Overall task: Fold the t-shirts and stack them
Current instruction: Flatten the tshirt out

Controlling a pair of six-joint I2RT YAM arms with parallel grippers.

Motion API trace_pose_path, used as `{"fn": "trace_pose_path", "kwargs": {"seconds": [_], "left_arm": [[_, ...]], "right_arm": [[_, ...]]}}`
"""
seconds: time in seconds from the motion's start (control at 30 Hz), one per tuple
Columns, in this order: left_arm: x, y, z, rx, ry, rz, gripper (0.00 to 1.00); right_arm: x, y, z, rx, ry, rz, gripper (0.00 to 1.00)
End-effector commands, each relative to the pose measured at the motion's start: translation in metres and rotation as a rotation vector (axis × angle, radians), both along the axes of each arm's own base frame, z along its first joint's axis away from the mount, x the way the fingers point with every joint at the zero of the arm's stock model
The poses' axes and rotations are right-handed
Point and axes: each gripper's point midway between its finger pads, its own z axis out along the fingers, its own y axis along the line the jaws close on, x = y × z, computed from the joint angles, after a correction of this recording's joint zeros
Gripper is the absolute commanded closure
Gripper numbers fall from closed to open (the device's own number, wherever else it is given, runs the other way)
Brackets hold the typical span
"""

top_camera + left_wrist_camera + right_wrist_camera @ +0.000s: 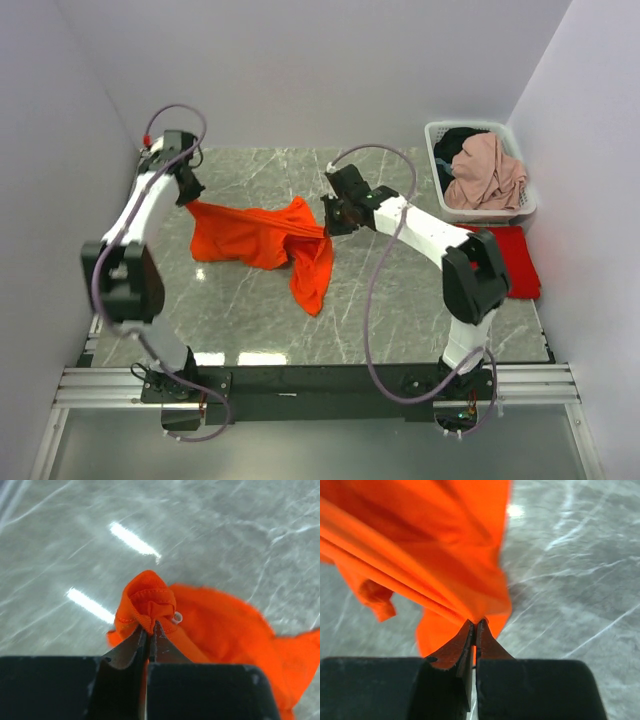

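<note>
Our left jaws are pinched tight on a bunched, stitched edge of the orange tee (150, 602), with a small white tag just beside the pinch. Our right jaws are closed the same way on a thin gathered edge of that tee, and the cloth fans away from them. Held at two ends and lifted, the tee stretches between the arms as a taut band, with one loose part drooping toward the desk (400, 310). We judge this two-point hold is meant to spread the cloth so it can be laid flat for folding; it is not yet flat. The red tee (517, 255) lies flat at the desk's right edge, partly under our right arm. It looks folded and ready to be the base of the stack. Behind it, a basket (470, 124) holds pink and dark clothes.
</note>
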Motion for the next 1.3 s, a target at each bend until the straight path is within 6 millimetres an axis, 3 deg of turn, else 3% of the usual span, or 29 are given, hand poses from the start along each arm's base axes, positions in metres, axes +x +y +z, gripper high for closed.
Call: {"fn": "trace_pose_path", "kwargs": {"seconds": [0.0,0.03,0.07,0.1,0.13,0.23,0.3,0.33,0.37,0.4,0.43,0.47,0.5,0.53,0.57,0.6,0.63,0.67,0.7,0.73,0.77,0.8,0.83,0.87,0.9,0.93,1.0,1.1,1.27], "left_arm": [[0.068,0.012,0.059,0.081,-0.173,-0.007,0.96],[0.084,0.009,0.034,0.088,-0.117,-0.014,0.96],[0.096,-0.001,0.034,0.098,-0.117,-0.036,0.96],[0.114,-0.006,0.053,0.103,-0.169,-0.045,0.96],[0.126,-0.013,0.035,0.108,-0.138,-0.059,0.96],[0.150,-0.048,0.046,0.106,-0.210,-0.121,0.93],[0.153,-0.061,0.046,0.106,-0.241,-0.152,0.85],[0.150,-0.074,0.058,0.095,-0.275,-0.178,0.82],[0.154,-0.080,0.068,0.084,-0.330,-0.189,0.72],[0.147,-0.085,0.054,0.073,-0.310,-0.205,0.63],[0.138,-0.095,0.073,0.042,-0.359,-0.234,0.54],[0.135,-0.100,0.078,0.010,-0.395,-0.233,0.41],[0.122,-0.102,0.060,-0.010,-0.361,-0.242,0.34],[0.109,-0.106,0.078,-0.047,-0.404,-0.261,0.29],[0.104,-0.109,0.084,-0.074,-0.440,-0.270,0.21],[0.082,-0.109,0.074,-0.089,-0.424,-0.287,0.17],[0.072,-0.111,0.069,-0.103,-0.422,-0.302,0.13],[0.062,-0.121,0.065,-0.142,-0.420,-0.353,0.09],[0.046,-0.121,0.038,-0.152,-0.383,-0.373,0.08],[0.034,-0.124,0.046,-0.160,-0.418,-0.411,0.07],[0.015,-0.130,0.015,-0.190,-0.363,-0.459,0.06],[0.006,-0.134,0.009,-0.201,-0.367,-0.494,0.06],[0.005,-0.134,0.020,-0.191,-0.434,-0.518,0.06],[-0.002,-0.136,0.009,-0.183,-0.424,-0.556,0.05],[-0.016,-0.142,-0.012,-0.214,-0.379,-0.600,0.05],[-0.015,-0.142,-0.013,-0.213,-0.400,-0.625,0.04],[-0.023,-0.148,-0.036,-0.228,-0.361,-0.674,0.04],[-0.025,-0.153,-0.054,-0.232,-0.320,-0.730,0.04],[-0.026,-0.165,-0.085,-0.286,-0.239,-0.813,0.11]], "right_arm": [[0.039,-0.031,0.000,-0.033,-0.019,-0.149,1.00],[0.047,-0.038,-0.011,-0.057,-0.004,-0.189,1.00],[0.055,-0.046,-0.014,-0.062,0.001,-0.221,1.00],[0.063,-0.048,-0.013,-0.064,-0.009,-0.241,1.00],[0.067,-0.051,-0.015,-0.060,-0.011,-0.262,1.00],[0.075,-0.056,-0.013,-0.055,-0.017,-0.297,0.96],[0.075,-0.060,-0.010,-0.060,-0.027,-0.316,0.85],[0.073,-0.061,-0.009,-0.058,-0.026,-0.319,0.76],[0.067,-0.063,-0.014,-0.064,-0.015,-0.319,0.58],[0.065,-0.064,-0.006,-0.049,-0.031,-0.320,0.54],[0.062,-0.064,-0.003,-0.039,-0.037,-0.314,0.52],[0.052,-0.066,-0.011,-0.040,-0.017,-0.300,0.48],[0.047,-0.063,0.002,-0.006,-0.039,-0.273,0.48],[0.042,-0.063,0.005,0.008,-0.046,-0.260,0.47],[0.030,-0.065,-0.003,0.005,-0.030,-0.246,0.47],[0.023,-0.059,0.013,0.052,-0.061,-0.214,0.47],[0.016,-0.058,0.016,0.066,-0.069,-0.196,0.47],[0.003,-0.060,0.006,0.060,-0.051,-0.178,0.47],[-0.001,-0.058,0.019,0.089,-0.092,-0.160,0.47],[-0.011,-0.052,0.020,0.109,-0.089,-0.124,0.47],[-0.020,-0.052,0.012,0.112,-0.082,-0.107,0.47],[-0.027,-0.051,0.018,0.131,-0.097,-0.093,0.47],[-0.033,-0.049,0.017,0.145,-0.091,-0.075,0.47],[-0.043,-0.049,0.008,0.147,-0.071,-0.060,0.47],[-0.046,-0.049,0.015,0.170,-0.089,-0.052,0.47],[-0.054,-0.050,0.006,0.171,-0.070,-0.042,0.47],[-0.059,-0.050,0.011,0.189,-0.092,-0.029,0.47],[-0.068,-0.054,0.010,0.193,-0.097,-0.021,0.47],[-0.076,-0.058,0.013,0.202,-0.115,-0.007,0.47]]}}
